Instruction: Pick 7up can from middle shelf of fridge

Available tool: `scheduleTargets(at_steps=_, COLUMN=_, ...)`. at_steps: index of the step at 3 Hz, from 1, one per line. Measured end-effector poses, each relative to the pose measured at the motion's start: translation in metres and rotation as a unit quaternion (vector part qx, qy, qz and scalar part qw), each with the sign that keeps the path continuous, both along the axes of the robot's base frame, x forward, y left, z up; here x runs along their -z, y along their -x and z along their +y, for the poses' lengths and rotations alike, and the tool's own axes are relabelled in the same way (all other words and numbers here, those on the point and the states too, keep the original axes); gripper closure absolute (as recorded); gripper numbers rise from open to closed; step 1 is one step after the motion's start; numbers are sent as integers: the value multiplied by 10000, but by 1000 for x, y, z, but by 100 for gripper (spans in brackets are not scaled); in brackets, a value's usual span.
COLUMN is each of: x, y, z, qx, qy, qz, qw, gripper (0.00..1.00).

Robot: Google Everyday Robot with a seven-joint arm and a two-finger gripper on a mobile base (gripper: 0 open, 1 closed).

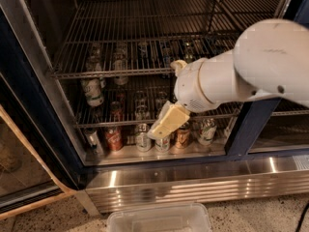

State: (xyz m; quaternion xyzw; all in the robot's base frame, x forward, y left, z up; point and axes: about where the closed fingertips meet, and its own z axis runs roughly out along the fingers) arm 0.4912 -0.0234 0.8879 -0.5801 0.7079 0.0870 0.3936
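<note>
At frame centre, tool (166, 123) low before the fridge (193, 179); spread or pressed together, cannot tell. 7up can (92, 92) upright at left on middle shelf (125, 123), up-left of the tool, well apart.

- One gripper (157, 131), near, before the bottom cans (143, 138).
- One 7up can (92, 92), left on the middle shelf (125, 123).
- One red can (114, 138).
- One orange-brown can (182, 135).
- One clear bin (159, 220).

Nothing can be read: no word, brand or number is legible on the cans (114, 138). The whitish can (92, 92) shows only a green mark. The claw (163, 125), unlettered, hangs before the bottom row.
</note>
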Motion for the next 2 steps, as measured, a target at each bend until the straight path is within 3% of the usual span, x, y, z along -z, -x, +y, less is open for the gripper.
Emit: scheduleTargets(at_steps=2, x=44, y=-33, z=53, qx=268, qy=-1041, qz=34, qw=9942, gripper=0)
